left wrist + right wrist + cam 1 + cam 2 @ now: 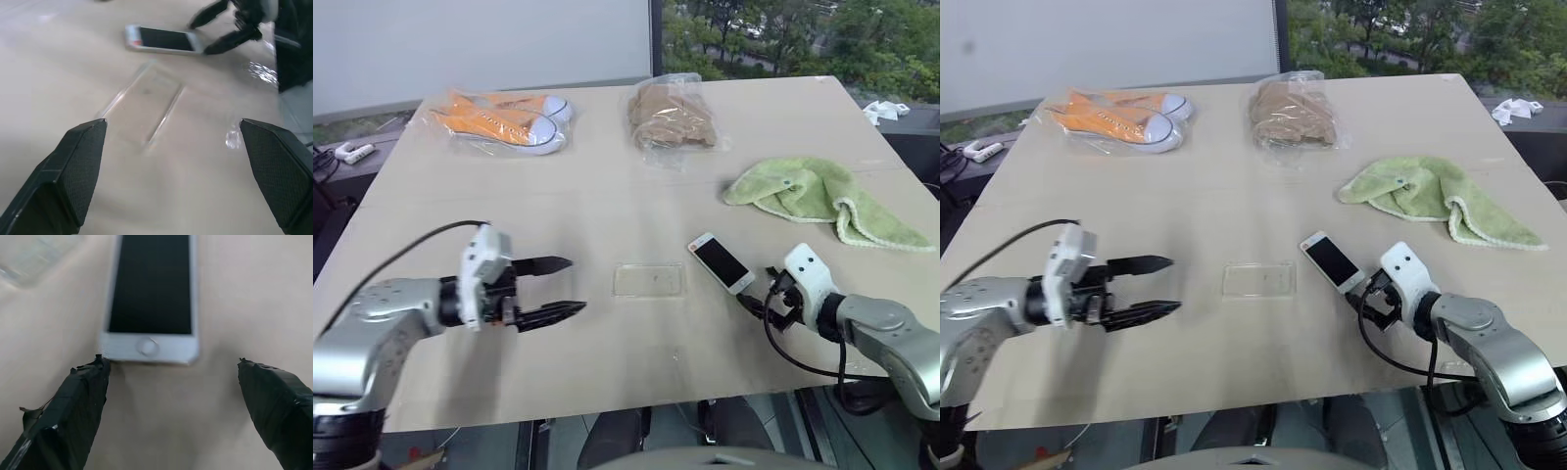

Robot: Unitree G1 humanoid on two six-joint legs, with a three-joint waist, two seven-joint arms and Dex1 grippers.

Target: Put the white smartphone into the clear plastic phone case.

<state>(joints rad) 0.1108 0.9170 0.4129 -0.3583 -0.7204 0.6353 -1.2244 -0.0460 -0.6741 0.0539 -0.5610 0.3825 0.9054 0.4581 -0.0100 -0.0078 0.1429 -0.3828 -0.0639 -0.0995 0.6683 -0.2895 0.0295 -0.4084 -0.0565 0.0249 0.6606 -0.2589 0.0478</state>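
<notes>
The white smartphone [722, 261] lies screen-up on the surface [607, 196], just right of the clear plastic phone case [648, 279]. The right end effector [171, 382] straddles its near end, fingers apart; the left end effector [558, 289] gapes wide, left of the case.

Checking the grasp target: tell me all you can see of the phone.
The phone is a small flat slab with a black screen, white bezels and edges, rounded corners and a round home button at the end facing the right gripper. It lies screen up, flat on the table, skewed to the table's edge, to the right of the case and apart from it. The gripper's open fingers flank its button end, seemingly without contact.
</notes>
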